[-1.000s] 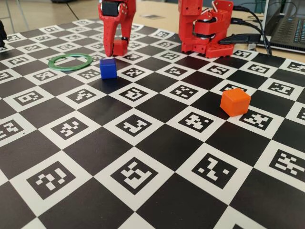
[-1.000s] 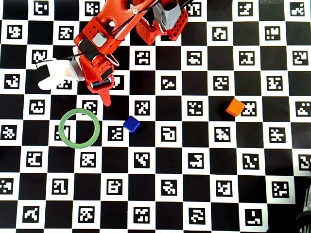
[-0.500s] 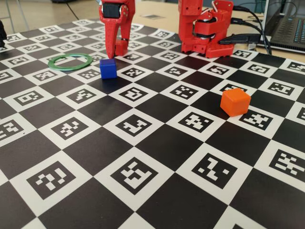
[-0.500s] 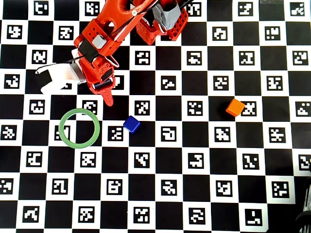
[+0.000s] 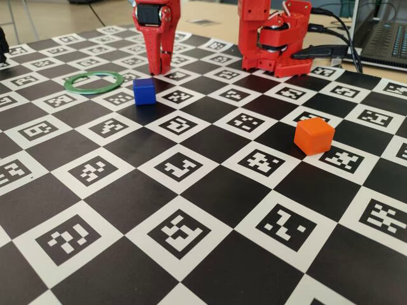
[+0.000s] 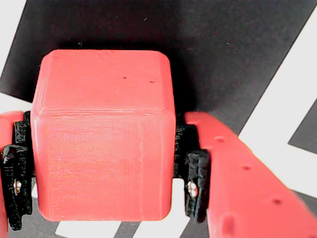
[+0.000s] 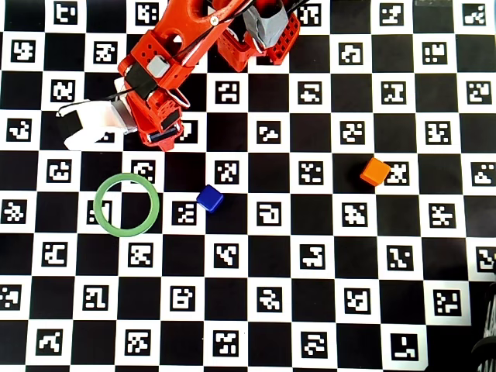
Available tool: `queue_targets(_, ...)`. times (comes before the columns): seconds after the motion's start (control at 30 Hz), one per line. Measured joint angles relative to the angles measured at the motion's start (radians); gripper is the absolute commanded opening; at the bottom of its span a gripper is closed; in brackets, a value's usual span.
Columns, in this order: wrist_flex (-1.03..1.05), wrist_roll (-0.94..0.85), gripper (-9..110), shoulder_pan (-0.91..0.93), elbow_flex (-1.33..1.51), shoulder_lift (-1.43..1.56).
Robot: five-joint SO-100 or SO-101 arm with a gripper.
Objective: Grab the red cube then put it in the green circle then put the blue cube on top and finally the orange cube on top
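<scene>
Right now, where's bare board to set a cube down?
Free: the green circle is empty inside, and the whole near half below the blue cube and orange cube is bare. Crowded: the far edge, where the arm's fingers pinch the red cube.

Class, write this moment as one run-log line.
gripper: shut on red cube | green circle: empty | blue cube, orange cube: on board, untouched

Bright, even room light; shadows on the checkered mat (image 5: pixel 210 190) are soft and short. The overhead view is crisp, whites nearly blown out. The wrist view is overexposed, the red cube (image 6: pixel 101 134) washed pinkish, slightly soft
</scene>
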Motion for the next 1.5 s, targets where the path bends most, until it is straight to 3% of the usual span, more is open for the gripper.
queue_targets(0.47,0.064,0.083,-1,0.0,-0.066,0.0)
queue_targets(1.07,0.584,0.367,-1,-0.051,-0.804,-0.14)
queue_targets(1.5,0.649,0.652,0,-0.149,-1.169,-0.41)
